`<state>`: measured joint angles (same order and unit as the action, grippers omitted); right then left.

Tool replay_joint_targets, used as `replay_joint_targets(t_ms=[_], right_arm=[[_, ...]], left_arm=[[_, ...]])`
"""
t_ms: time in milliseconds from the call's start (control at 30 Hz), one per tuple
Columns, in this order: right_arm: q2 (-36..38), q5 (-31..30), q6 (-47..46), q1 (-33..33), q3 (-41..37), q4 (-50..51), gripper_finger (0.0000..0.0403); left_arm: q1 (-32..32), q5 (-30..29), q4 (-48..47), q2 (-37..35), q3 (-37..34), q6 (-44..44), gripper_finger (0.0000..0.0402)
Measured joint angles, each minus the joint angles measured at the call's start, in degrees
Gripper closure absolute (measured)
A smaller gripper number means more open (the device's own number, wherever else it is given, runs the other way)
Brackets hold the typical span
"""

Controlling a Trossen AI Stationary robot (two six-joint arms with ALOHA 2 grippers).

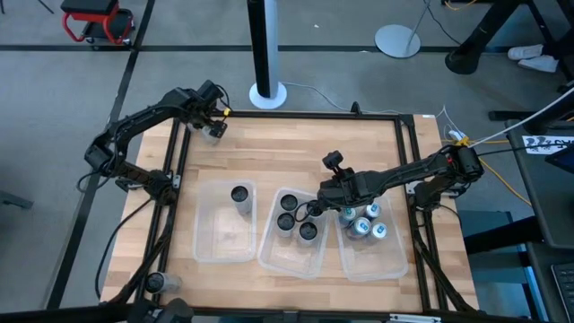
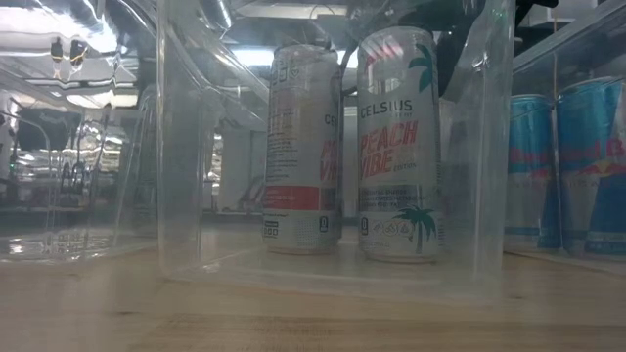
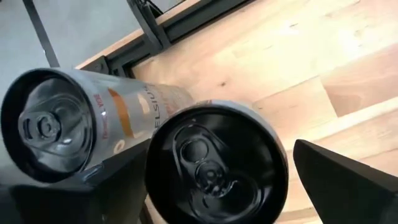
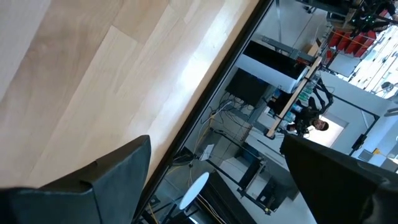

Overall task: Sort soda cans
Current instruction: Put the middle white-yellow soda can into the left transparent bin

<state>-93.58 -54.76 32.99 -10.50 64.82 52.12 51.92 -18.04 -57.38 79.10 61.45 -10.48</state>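
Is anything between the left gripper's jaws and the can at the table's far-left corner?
Nothing visible: the left gripper has its open jaws around the black-topped can. A second can lies close beside it.

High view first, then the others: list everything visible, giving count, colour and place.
table: one, light wood, under everything
clear bins: three, transparent, in a row on the table
dark-topped cans: one in the left bin, four in the middle bin
corner cans: two, dark-topped, at a table corner by the left arm
silver-topped cans: four, blue-white, in the right bin
left gripper: dark, at the corner cans
right gripper: dark, open, empty, above the middle and right bins
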Motion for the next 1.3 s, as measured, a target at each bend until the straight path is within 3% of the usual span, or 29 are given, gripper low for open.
replay_joint_targets(t_ms=[433, 767, 967, 1300], right_arm=[[0.0, 0.0, 0.0, 0.0, 0.0, 0.0, 0.0039], [0.0, 0.0, 0.1, 0.0, 0.0, -0.1, 0.0039], [0.0, 0.0, 0.3, 0.0, 0.0, -0.2, 0.0039], [0.0, 0.0, 0.3, 0.0, 0.0, -0.2, 0.0039]], left_arm=[[0.0, 1.4, 1.3, 3.4, 0.0, 0.6, 0.0041], [0.0, 1.5, 1.4, 3.3, 0.0, 3.2, 0.0153], [-0.8, 1.5, 0.8, 2.7, 0.0, 5.7, 0.0153], [-7.1, 1.5, -10.5, -5.6, 6.4, 2.8, 0.0153]])
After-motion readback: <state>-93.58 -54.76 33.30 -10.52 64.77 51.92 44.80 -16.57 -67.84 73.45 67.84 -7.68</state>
